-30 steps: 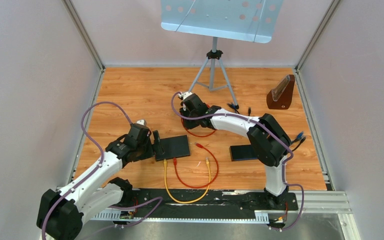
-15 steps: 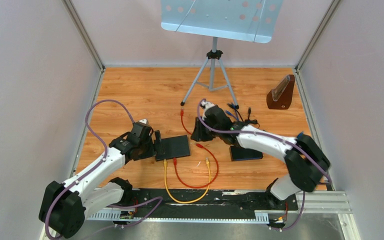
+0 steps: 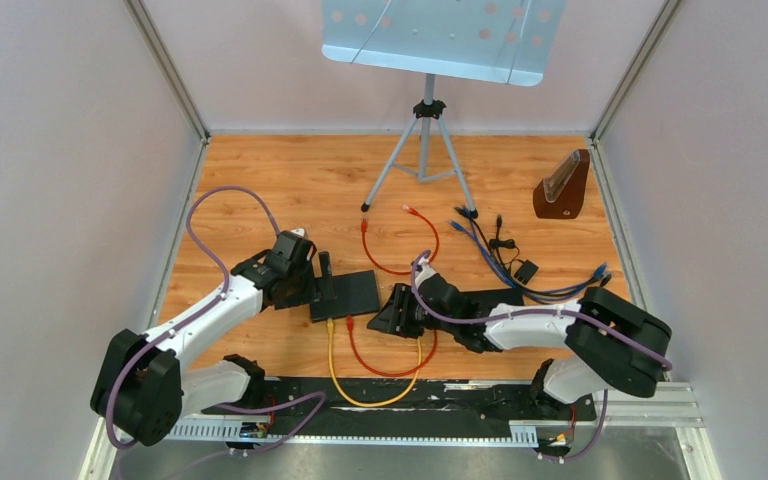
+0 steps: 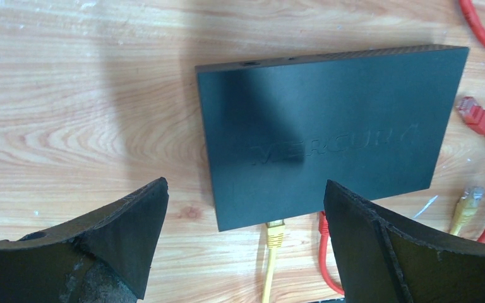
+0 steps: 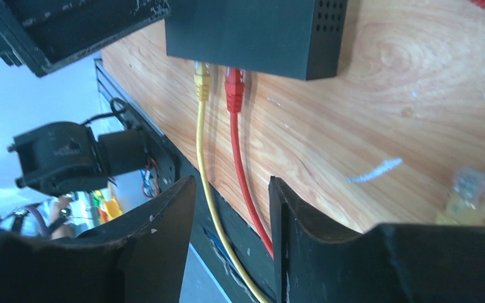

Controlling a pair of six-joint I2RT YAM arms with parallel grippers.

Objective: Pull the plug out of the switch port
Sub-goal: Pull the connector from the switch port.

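The black switch (image 3: 346, 294) lies flat on the wooden table. A yellow plug (image 3: 330, 325) and a red plug (image 3: 349, 323) sit in ports on its near edge. In the left wrist view the switch (image 4: 328, 126) lies ahead of my open, empty left gripper (image 4: 245, 186), with the yellow plug (image 4: 275, 233) and the red plug (image 4: 323, 222) below it. My left gripper (image 3: 322, 280) is at the switch's left side. My right gripper (image 3: 390, 308) is low, right of the plugs, open and empty. In the right wrist view both plugs, yellow (image 5: 201, 81) and red (image 5: 233, 88), lie ahead of its fingers (image 5: 233, 183).
The two cables loop forward to loose ends, a red one (image 4: 473, 113) and a yellow one (image 4: 470, 202). A second red cable (image 3: 400, 240), a bundle of blue and black cables (image 3: 520, 265), a music stand tripod (image 3: 425, 130) and a brown metronome (image 3: 563, 185) lie further back.
My right arm has swung from the back centre toward the front and is low beside the switch's near right corner. My left gripper has shifted slightly further along the switch's left side.
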